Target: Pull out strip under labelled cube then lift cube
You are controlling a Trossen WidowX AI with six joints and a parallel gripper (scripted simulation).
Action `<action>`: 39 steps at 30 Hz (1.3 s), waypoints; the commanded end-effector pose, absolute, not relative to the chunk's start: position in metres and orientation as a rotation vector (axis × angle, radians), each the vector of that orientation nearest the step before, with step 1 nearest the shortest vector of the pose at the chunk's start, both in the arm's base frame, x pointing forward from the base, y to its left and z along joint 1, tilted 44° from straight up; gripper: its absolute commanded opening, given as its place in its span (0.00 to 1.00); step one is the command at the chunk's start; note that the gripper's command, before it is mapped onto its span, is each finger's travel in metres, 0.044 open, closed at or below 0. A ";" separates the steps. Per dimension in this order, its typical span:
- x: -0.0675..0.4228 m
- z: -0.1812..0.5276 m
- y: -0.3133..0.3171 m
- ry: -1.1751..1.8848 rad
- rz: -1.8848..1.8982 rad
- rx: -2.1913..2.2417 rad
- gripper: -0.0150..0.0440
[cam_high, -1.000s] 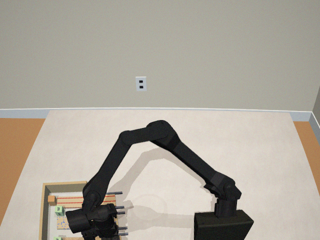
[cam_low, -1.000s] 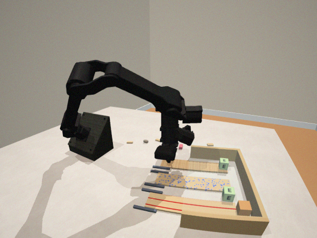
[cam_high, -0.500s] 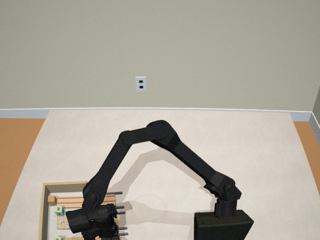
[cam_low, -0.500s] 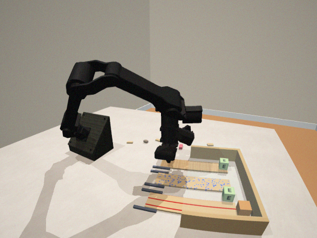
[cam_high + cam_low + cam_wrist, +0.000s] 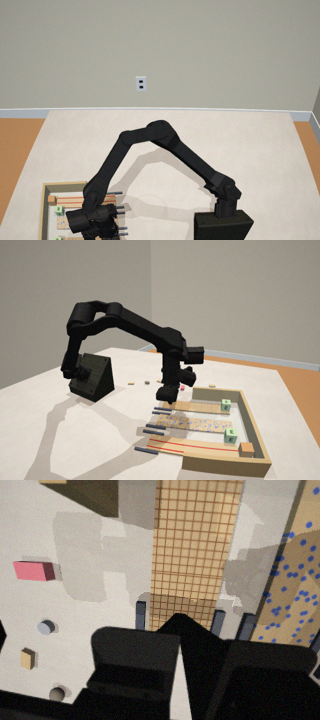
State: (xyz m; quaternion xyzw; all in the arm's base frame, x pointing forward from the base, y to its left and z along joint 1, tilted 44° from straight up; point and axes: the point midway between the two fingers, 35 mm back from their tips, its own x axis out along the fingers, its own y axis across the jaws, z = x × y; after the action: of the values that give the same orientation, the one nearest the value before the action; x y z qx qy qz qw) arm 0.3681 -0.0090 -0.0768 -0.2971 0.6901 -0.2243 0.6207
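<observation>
With our gripper (image 5: 169,402) fully closed on nothing, its tip presses down on the near end of the grid strip (image 5: 199,407), between two dark guide rails (image 5: 141,614). One labelled cube (image 5: 226,404) sits on that strip's far end inside the tray (image 5: 254,426); another labelled cube (image 5: 230,435) sits beside the dotted strip (image 5: 193,423).

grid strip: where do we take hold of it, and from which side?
Take the grid strip at its free near end, between the dark rails, coming straight down from above. It lies flat and thin, so there is probably no edge to pinch; the far end carries the green E cube inside the tray. The shut end effector can likely press and drag it outward.
</observation>
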 end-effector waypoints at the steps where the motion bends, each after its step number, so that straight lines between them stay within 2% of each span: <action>1: 0.369 -0.078 -0.012 1.585 -0.520 -0.686 0.25; 39: 0.314 -0.074 -0.015 1.588 -0.520 -0.687 0.25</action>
State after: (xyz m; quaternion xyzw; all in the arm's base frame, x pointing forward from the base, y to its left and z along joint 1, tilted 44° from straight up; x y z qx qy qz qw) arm 0.3255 -0.0109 -0.0723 -0.2993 0.6824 -0.2255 0.6276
